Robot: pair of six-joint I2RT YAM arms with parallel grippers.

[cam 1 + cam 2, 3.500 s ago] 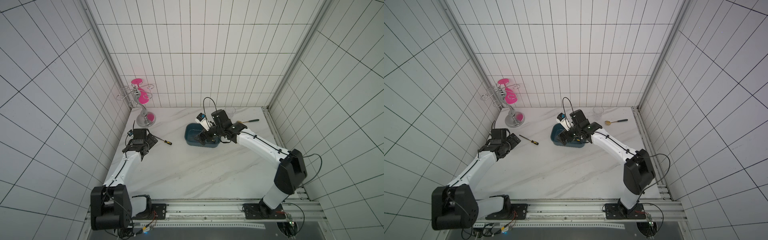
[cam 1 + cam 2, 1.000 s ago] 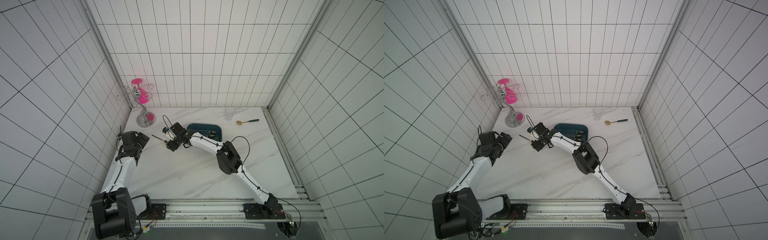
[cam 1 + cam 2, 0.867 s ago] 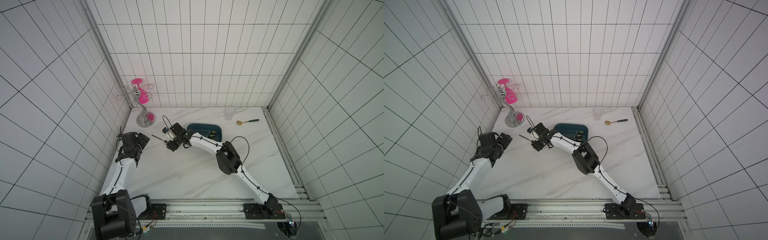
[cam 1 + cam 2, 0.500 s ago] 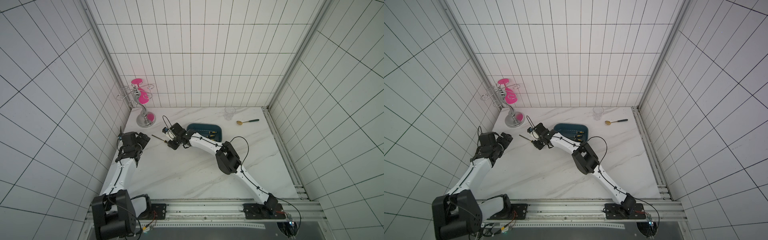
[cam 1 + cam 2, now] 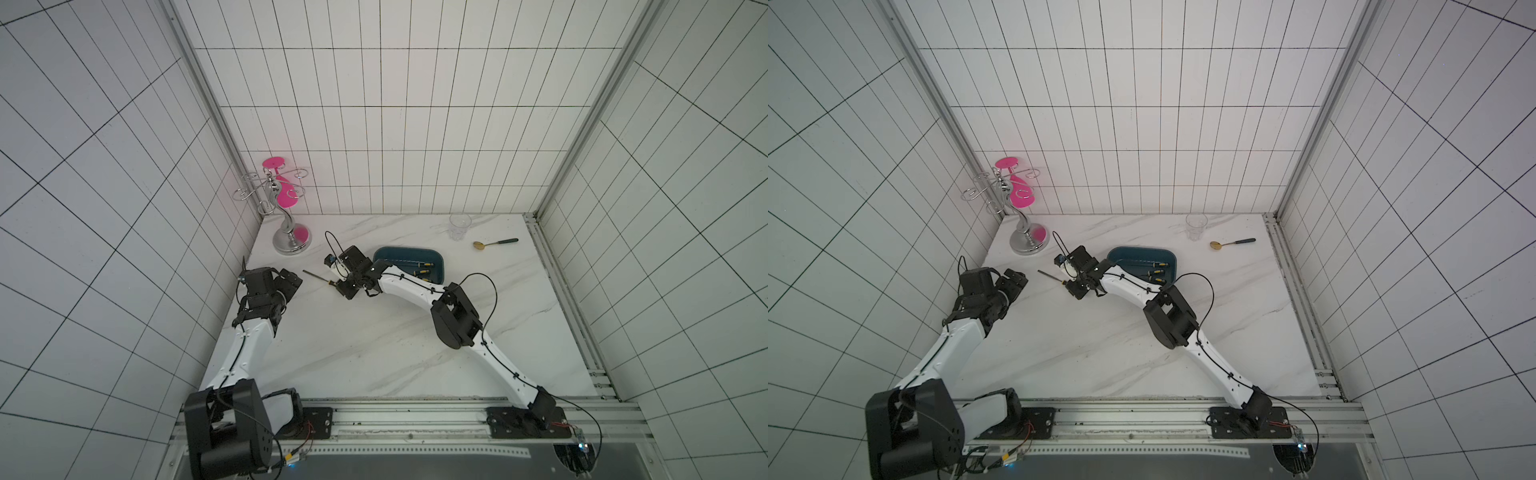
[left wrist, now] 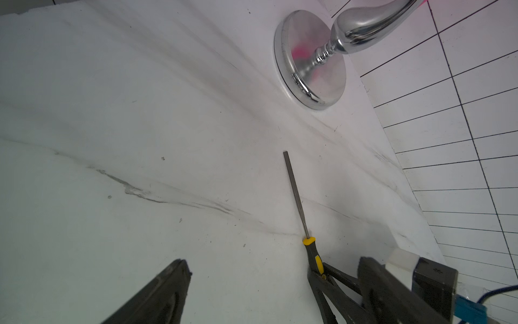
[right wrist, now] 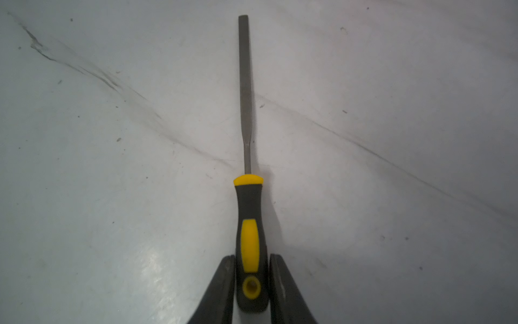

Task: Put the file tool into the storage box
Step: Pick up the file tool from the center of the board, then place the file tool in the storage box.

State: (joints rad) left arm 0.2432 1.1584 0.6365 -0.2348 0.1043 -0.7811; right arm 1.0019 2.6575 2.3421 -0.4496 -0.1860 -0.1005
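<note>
Left gripper (image 5: 291, 279) near the wall, seemingly spread wide, empty. Then file (image 7: 249, 202) flat on table (image 5: 374, 353), handle end between closing jaws of right gripper (image 7: 251, 261). Just right of that, storage box (image 5: 444, 266) with other files (image 5: 422, 270) inside. Farther right, cup (image 5: 459, 226) and spoon (image 5: 494, 242).
</note>
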